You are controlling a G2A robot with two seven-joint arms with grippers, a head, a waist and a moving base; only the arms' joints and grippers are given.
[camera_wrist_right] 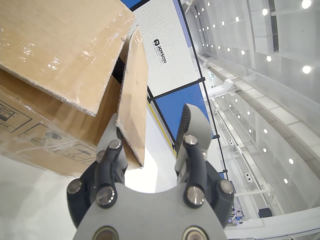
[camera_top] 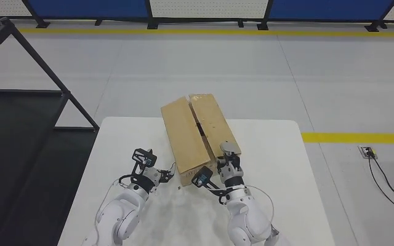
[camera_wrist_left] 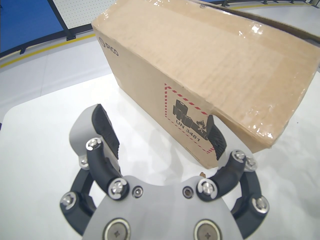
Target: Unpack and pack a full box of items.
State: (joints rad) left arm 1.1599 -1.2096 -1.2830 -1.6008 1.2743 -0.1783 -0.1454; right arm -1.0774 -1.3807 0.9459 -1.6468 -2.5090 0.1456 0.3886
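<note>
On the white desk [camera_top: 277,184], seen from above, the cardboard box [camera_top: 197,132] sits at the far middle, its 2 top flaps meeting along a narrow dark seam. The left gripper [camera_top: 169,173] is at the box's near left corner, and the right gripper [camera_top: 229,152] is at its near right corner.

From the left wrist, the left gripper [camera_wrist_left: 155,116] has its fingers spread wide, low over the desk [camera_wrist_left: 45,131] and just beside the box [camera_wrist_left: 205,58]. 1 black pad [camera_wrist_left: 216,138] overlaps the labelled side; whether it touches I cannot tell.

From the right wrist, the right gripper [camera_wrist_right: 151,118] is spread apart too. The corner of a raised flap [camera_wrist_right: 133,88] of the box [camera_wrist_right: 50,33] stands between its fingers, close against 1 and apart from the other finger [camera_wrist_right: 193,126].
</note>
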